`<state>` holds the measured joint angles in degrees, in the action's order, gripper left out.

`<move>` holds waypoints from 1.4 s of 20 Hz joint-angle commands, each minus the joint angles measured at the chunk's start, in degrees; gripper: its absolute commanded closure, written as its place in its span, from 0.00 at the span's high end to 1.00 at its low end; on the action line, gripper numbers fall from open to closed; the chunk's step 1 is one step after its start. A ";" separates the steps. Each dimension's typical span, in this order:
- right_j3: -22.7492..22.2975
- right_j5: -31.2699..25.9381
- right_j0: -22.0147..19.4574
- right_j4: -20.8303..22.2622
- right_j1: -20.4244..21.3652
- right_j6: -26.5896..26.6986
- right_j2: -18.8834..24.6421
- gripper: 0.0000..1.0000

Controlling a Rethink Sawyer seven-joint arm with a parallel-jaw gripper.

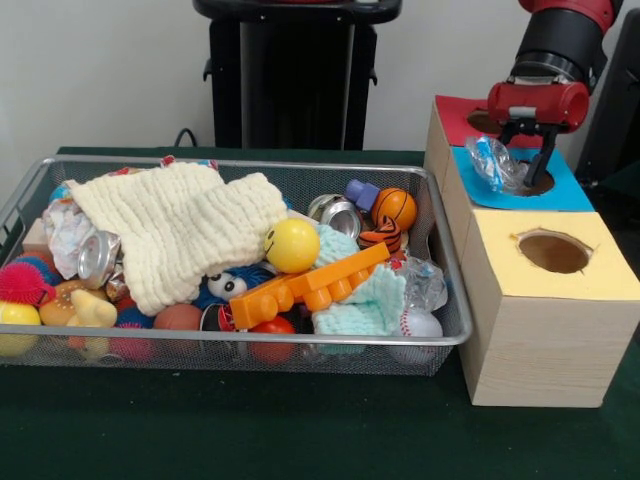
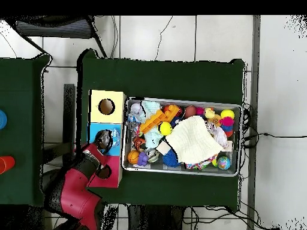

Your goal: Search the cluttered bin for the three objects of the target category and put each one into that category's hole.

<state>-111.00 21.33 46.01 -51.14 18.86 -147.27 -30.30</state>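
**A:** Where is your end effector [image 1: 533, 150] right now?

**B:** You have it hanging over the blue panel [image 1: 560, 190] of the wooden box [image 1: 530, 340], right at the rim of that panel's hole. In the overhead view the red arm [image 2: 75, 191] reaches up from the bottom edge to the same middle section.

**A:** And the fingers?

**B:** You can see two dark fingers [image 1: 546, 160] pointing down with a gap between them, so they stand apart. Nothing is pinched between them.

**A:** Where's the task object?

**B:** A crumpled clear plastic wrapper [image 1: 496, 162] lies on the blue panel, touching the hole's near-left edge and just beside your end effector. It sits partly over the hole, not inside it as far as you can tell.

**A:** What about the other holes?

**B:** The yellow panel [image 1: 590, 275] has its hole showing open; the red panel [image 1: 455, 115] lies behind the arm, and its hole is mostly hidden.

**A:** And the bin?

**B:** Your wire mesh bin [image 1: 440, 335] rests on the green worktop [image 1: 300, 430] just beside the box. A cream cloth [image 1: 175, 230] covers its left half. A yellow smiley ball [image 1: 292, 245], an orange toy block [image 1: 310, 285], a small basketball [image 1: 394, 207], a baseball [image 1: 420, 324], a crushed can [image 1: 97, 258] and another clear wrapper [image 1: 425, 280] lie among the rest.
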 commanded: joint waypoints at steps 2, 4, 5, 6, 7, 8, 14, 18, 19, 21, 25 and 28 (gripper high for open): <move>5.38 -9.67 -0.79 -0.05 -1.73 0.24 0.43 1.00; 5.41 -9.78 -1.27 1.25 -1.19 -0.43 0.45 1.00; 5.43 -9.90 -1.49 1.79 -0.97 -0.74 0.55 1.00; 5.41 -9.99 -1.61 2.18 -0.78 -0.86 0.53 1.00; 5.50 -10.05 -1.69 2.37 -0.83 -0.98 0.55 1.00; 5.47 -10.00 -1.87 2.73 -0.67 -1.10 0.64 1.00; 5.33 -10.16 -2.87 4.39 0.11 -1.27 1.22 1.00; 5.38 -10.52 -2.91 4.72 0.20 -1.50 1.16 1.00; 5.39 -10.61 -3.00 4.76 0.15 -1.65 1.32 1.00; 5.53 -10.82 -2.90 4.48 -0.24 -2.07 1.51 1.00; 5.89 -11.05 -2.71 4.01 -0.73 -2.73 1.75 1.00; 6.01 -11.88 -2.45 3.47 -1.06 -3.02 2.10 1.00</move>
<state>-109.11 17.23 45.07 -48.58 19.01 -147.27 -33.28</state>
